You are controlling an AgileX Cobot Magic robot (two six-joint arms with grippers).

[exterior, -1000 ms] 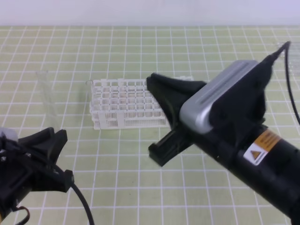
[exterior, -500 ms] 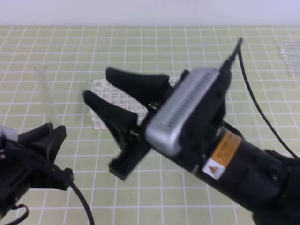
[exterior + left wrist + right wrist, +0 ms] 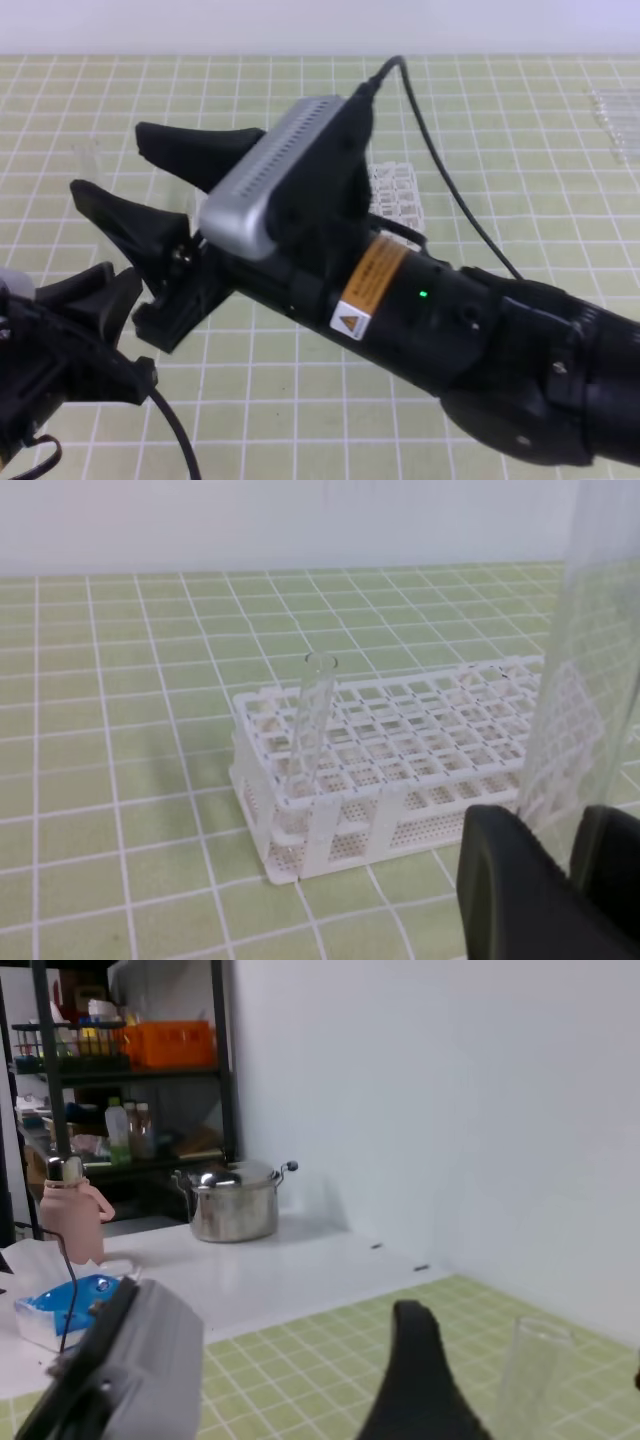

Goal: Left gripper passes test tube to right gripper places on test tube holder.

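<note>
While the left gripper [image 3: 545, 865] held the test tube [image 3: 590, 670] upright between its closed fingers, the right gripper [image 3: 128, 192] hung wide open just short of the tube's upper part, not yet touching it. Step judged: hand-over. Next the right must close squarely before the left lets go. Beyond the tube stood the test tube holder [image 3: 420, 770], one other tube [image 3: 305, 745] in its corner.

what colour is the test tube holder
White; the test tube holder shows best in the left wrist view.
</note>
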